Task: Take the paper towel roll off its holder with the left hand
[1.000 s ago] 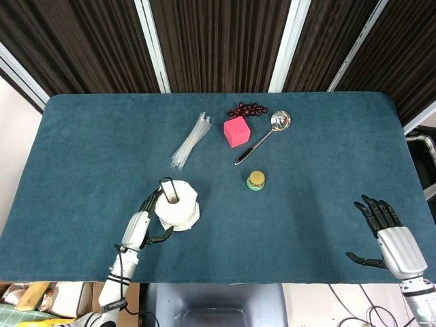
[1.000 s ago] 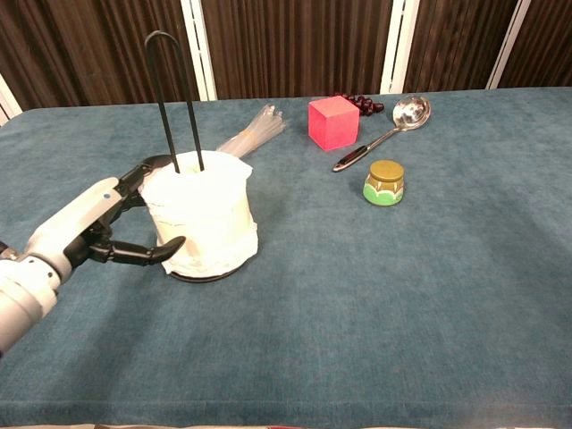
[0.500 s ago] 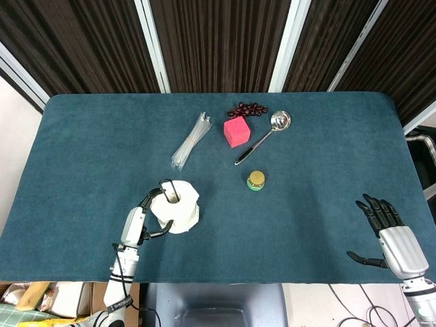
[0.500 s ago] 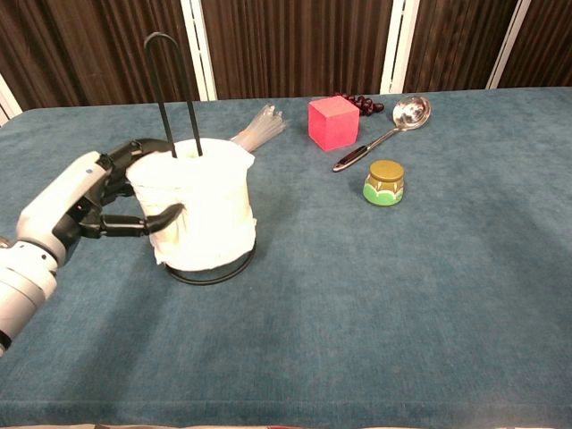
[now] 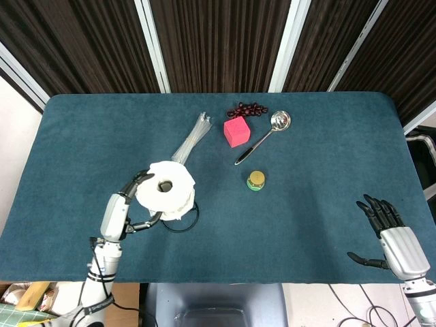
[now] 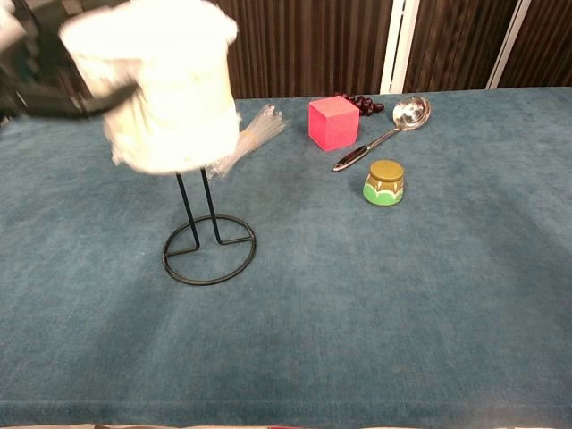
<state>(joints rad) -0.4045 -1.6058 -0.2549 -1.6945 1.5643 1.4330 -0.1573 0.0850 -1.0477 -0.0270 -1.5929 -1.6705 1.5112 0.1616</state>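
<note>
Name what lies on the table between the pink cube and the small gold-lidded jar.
The ladle's dark handle crosses between cube and jar, clearest in the head view.

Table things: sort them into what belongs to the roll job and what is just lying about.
Job: roll, gripped by the left hand and raised along the holder.

Lying about: pink cube, spoon, small jar, dark beads, clear straws. The right hand holds nothing.

Your head view looks steeply down from high above the near edge, taking in the whole blue cloth-covered worktop [image 5: 327, 204]. Your chest view sits low and closer, facing across it [image 6: 402, 313]. Both share the middle.
</note>
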